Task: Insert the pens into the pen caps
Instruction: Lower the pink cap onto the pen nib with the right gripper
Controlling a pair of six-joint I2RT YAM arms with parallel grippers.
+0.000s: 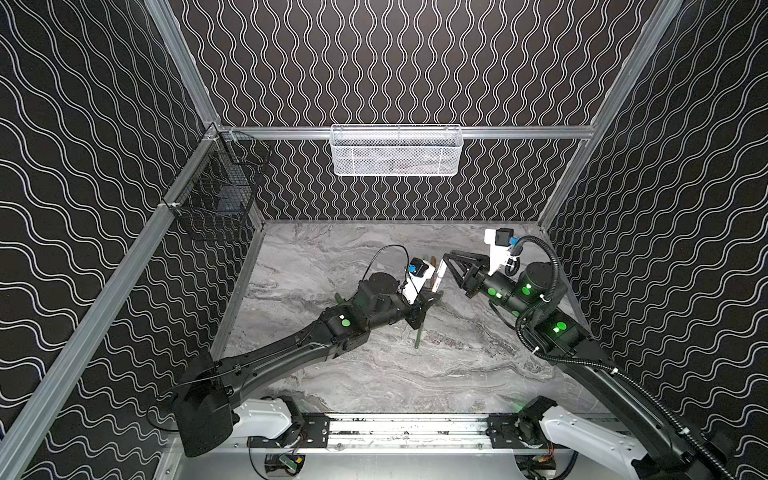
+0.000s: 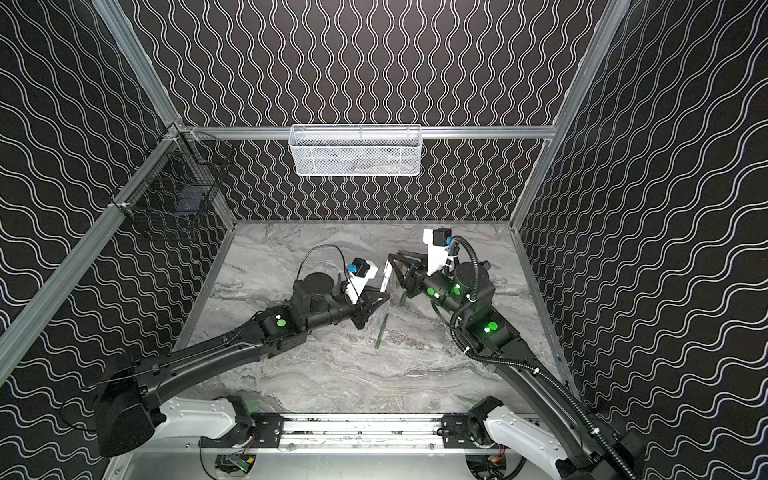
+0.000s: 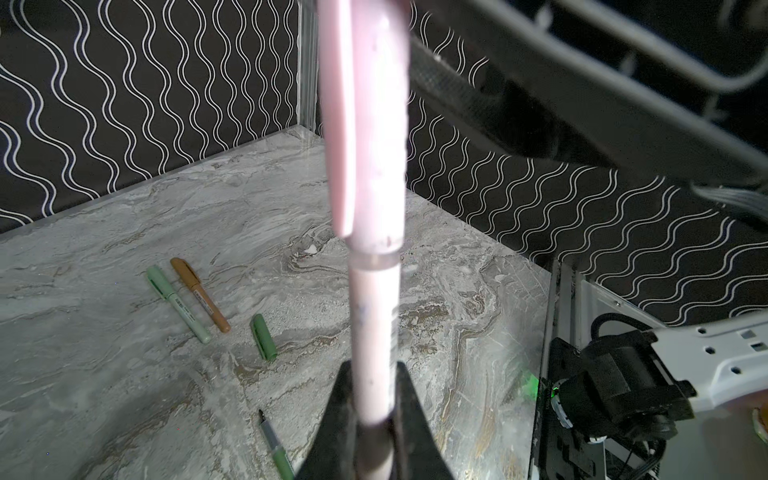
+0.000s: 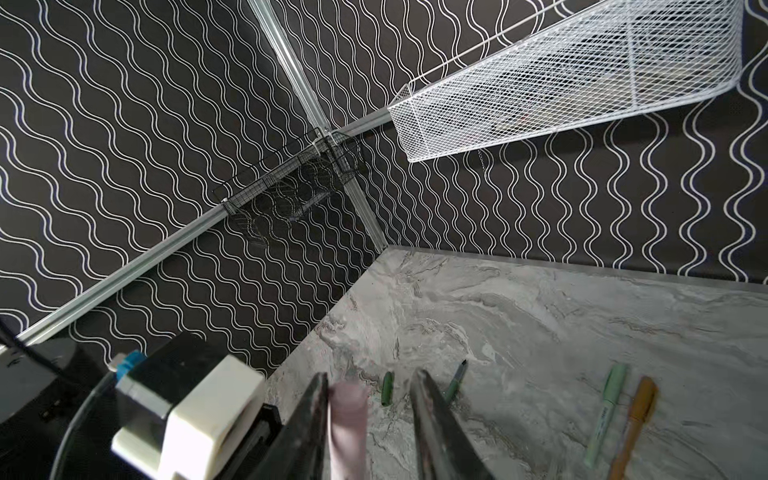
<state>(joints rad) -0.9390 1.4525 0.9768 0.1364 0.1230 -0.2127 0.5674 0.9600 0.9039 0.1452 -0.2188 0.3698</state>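
Item: pinkish-white pen [image 3: 374, 328], held upright above the middle of the grey marble table [image 3: 104, 374]. Its lower barrel is clamped between the closed jaws of the left gripper [image 3: 372, 370]. Fitted: pink cap [image 3: 365, 124], seated over the pen's upper end, clip side showing in the left wrist view. Right gripper [image 4: 370, 376]: level with the cap, jaws parted wider than it. In the right wrist view the cap lies against one finger [image 4: 316, 415] with a clear gap to the other, so it is not gripped. In both top views the two grippers meet tip to tip over the table centre, the pen [image 1: 438, 278] standing between them. On the table: pale green pen [image 3: 178, 303] and orange-brown pen [image 3: 199, 295], both capped, lying side by side and nearly parallel. Also one loose dark green cap [image 3: 264, 336] just beside them, and one uncapped dark green pen [image 1: 419, 332], dark tip bare, lying alone nearer the arm bases. Fixtures: white mesh basket [image 1: 397, 151] on the back rail and black wire basket [image 1: 216, 187] on the left rail; contents unclear.
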